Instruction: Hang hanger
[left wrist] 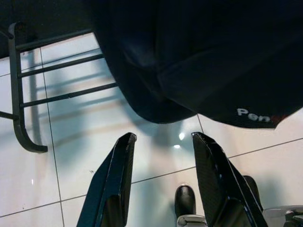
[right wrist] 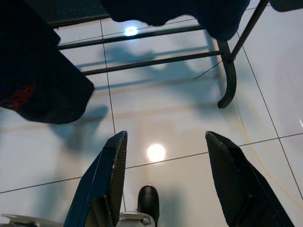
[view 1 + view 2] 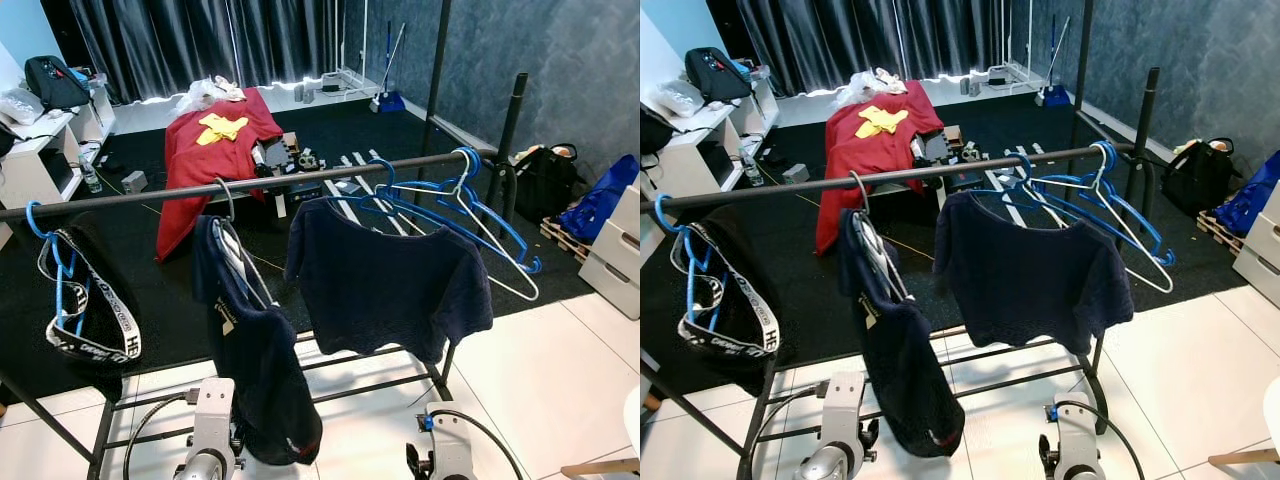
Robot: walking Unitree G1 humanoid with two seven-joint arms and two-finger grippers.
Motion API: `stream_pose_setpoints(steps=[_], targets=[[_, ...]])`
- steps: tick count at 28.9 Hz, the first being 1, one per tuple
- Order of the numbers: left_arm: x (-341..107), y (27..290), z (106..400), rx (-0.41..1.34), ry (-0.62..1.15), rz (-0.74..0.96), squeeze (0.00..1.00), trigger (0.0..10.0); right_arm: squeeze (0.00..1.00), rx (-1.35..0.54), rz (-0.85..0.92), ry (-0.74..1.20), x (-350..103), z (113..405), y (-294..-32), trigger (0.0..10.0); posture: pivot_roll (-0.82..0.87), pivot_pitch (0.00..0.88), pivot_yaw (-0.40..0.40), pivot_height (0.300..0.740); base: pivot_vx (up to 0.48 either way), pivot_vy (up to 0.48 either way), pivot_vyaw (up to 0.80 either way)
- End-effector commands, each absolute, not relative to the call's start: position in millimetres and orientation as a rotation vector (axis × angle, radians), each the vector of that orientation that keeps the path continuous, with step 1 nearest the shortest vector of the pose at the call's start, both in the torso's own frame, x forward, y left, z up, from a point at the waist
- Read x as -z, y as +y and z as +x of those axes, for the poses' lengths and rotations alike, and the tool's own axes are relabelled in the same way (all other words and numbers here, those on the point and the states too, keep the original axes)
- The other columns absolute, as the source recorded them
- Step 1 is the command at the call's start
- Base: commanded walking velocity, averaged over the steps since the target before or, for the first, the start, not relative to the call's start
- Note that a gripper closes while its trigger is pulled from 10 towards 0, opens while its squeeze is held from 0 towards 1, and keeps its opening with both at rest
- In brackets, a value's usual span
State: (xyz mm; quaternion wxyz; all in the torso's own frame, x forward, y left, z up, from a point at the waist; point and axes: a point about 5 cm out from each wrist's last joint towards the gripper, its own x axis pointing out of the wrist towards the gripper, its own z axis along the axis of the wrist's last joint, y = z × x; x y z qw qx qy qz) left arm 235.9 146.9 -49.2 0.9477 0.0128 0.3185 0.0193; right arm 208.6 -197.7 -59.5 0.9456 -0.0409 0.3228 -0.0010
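Both arms hang low, cut off at the frame's bottom edge.
Left gripper [image 1: 163,184] and right gripper [image 2: 165,182] gape empty over tile; spare blue hangers [image 3: 470,205] crowd the rail's [image 3: 150,194] right end.

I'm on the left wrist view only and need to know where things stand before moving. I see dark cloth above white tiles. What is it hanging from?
Observer: That dark garment hangs from a black rail in front of the robot.
Operator: Any bare hangers on it?
Observer: Yes, blue hangers and a white one hang bunched at the rail's right end.
Operator: Is my right gripper carrying anything?
Observer: No, the right gripper is open over the white floor.
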Motion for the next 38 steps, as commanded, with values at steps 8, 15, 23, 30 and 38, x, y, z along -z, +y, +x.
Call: stream_pose_setpoints(steps=[8,15,23,30,38], targets=[[48,154,240,-0.049,0.656,0.029,0.00,10.0,0.00,-0.041,-0.108,0.629,56,214,-192,10.0,-0.10,0.009,0.062,0.740,0.000,0.000,0.00],[49,161,237,-0.049,0.668,0.044,0.00,10.0,0.00,-0.070,-0.106,0.632,57,213,-187,10.0,-0.09,0.000,0.051,0.740,0.000,0.000,0.00],[47,165,241,-0.042,0.657,-0.012,0.00,10.0,0.00,-0.052,-0.039,0.631,56,216,-185,10.0,-0.05,0.000,-0.010,0.740,0.000,0.000,0.00],[68,173,211,0.035,0.816,0.081,0.00,10.0,0.00,-0.204,-0.008,0.802,71,207,-144,10.0,0.04,0.016,-0.040,0.740,0.000,0.000,0.00],[68,175,206,0.023,0.773,0.102,0.00,10.0,0.00,-0.240,0.030,0.802,74,199,-127,10.0,0.09,0.057,-0.097,0.740,0.000,0.000,0.00]])
